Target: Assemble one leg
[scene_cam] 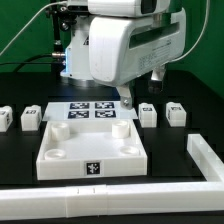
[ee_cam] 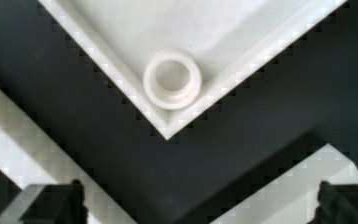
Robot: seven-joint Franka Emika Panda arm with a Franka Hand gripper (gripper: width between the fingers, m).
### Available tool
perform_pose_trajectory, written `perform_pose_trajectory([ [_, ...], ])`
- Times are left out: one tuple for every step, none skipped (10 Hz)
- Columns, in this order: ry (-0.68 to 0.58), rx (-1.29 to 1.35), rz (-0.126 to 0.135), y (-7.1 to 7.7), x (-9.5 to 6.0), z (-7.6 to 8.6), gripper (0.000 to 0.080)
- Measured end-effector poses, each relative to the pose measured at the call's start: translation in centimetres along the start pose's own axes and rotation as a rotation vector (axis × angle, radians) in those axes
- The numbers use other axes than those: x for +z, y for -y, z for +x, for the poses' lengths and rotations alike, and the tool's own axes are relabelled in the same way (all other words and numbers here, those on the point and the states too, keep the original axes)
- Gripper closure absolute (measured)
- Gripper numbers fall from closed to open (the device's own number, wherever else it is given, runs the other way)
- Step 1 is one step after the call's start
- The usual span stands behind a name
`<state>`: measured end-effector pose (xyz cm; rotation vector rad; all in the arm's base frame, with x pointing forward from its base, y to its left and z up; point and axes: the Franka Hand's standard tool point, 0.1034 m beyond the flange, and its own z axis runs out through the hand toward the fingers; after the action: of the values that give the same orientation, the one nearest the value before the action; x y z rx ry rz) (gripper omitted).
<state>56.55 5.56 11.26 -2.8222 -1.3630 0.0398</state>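
Note:
Several legs, small white blocks with tag markers, stand on the black table in the exterior view: two at the left [scene_cam: 32, 118] and two at the right [scene_cam: 148, 114]. None shows in the wrist view. The large white panel [scene_cam: 90, 142] with round corner sockets lies in the middle. My gripper [scene_cam: 130, 98] hangs near the panel's front right corner, left of the nearest right leg. In the wrist view my gripper [ee_cam: 197, 205] is open and empty, its dark fingers [ee_cam: 48, 205] wide apart, with the panel's corner socket [ee_cam: 172, 78] below it.
The marker board [scene_cam: 90, 110] lies behind the panel. A long white rail [scene_cam: 120, 196] runs along the front and up the exterior view's right side. The arm's white body fills the upper middle.

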Motion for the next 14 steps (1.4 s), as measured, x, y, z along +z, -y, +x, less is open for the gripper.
perform_pose_trajectory([
  [0.0, 0.0, 0.0, 0.0, 0.0, 0.0, 0.015],
  [0.0, 0.0, 0.0, 0.0, 0.0, 0.0, 0.015],
  [0.0, 0.0, 0.0, 0.0, 0.0, 0.0, 0.015],
  [0.001, -0.054, 0.001, 0.2, 0.1, -0.1, 0.015],
  [0.006, -0.174, 0.007, 1.1, 0.6, -0.7, 0.015],
  [0.018, -0.304, 0.021, 2.8, 1.1, -2.5, 0.015],
  [0.018, -0.355, 0.019, 4.2, 1.6, -3.7, 0.015],
  [0.026, -0.519, 0.032, 6.1, 2.1, -6.2, 0.015],
  [0.031, -0.614, 0.045, 6.8, 2.5, -7.7, 0.015],
  [0.031, -0.672, 0.044, 6.5, 2.5, -7.5, 0.015],
  [0.034, -0.77, 0.043, 6.4, 2.5, -7.5, 0.015],
  [0.034, -0.757, 0.044, 6.4, 2.6, -7.6, 0.015],
  [0.034, -0.756, 0.045, 6.4, 2.6, -7.6, 0.015],
  [0.035, -0.755, 0.048, 6.5, 2.7, -7.8, 0.015],
])
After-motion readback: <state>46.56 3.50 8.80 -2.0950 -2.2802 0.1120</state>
